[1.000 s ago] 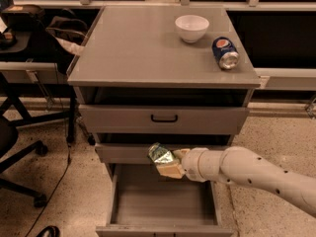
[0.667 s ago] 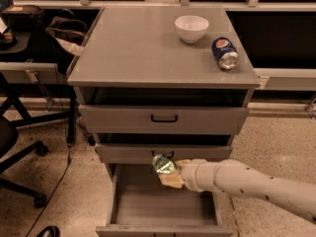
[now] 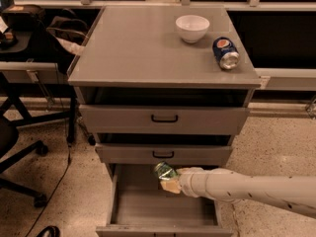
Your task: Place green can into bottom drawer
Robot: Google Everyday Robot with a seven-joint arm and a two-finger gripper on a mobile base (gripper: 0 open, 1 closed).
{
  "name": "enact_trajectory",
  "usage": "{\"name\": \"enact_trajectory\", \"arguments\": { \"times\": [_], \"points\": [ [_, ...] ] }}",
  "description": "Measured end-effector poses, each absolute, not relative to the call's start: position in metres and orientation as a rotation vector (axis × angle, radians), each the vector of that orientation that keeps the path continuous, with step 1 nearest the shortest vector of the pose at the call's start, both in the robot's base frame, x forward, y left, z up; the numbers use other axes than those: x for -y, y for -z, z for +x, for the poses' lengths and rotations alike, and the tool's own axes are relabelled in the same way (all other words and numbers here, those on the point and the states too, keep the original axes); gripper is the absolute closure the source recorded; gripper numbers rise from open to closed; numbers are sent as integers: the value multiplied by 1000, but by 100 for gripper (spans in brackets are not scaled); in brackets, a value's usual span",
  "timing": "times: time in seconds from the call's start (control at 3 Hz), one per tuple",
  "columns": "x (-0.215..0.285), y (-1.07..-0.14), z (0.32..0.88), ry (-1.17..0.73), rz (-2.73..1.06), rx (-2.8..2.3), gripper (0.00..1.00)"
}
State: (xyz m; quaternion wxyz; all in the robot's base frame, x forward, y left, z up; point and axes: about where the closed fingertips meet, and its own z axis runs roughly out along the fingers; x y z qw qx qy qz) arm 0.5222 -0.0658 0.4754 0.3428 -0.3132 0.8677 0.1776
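Dropped slightly versus 0.7 s ago: gripper (image 3: 169, 181) now lower, over the rear of the open bottom drawer (image 3: 148, 209), arm reaching in from the right. Closed tight on green can (image 3: 164, 171), just below middle drawer front (image 3: 128, 153). Can tilted, long axis slanting up-left to down-right.
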Motion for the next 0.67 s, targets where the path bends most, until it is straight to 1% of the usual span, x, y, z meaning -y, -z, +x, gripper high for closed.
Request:
{"name": "enact_trajectory", "arguments": {
  "times": [0.67],
  "points": [
    [73,-428,518,-494,-833,-2346,100]
  ]
}}
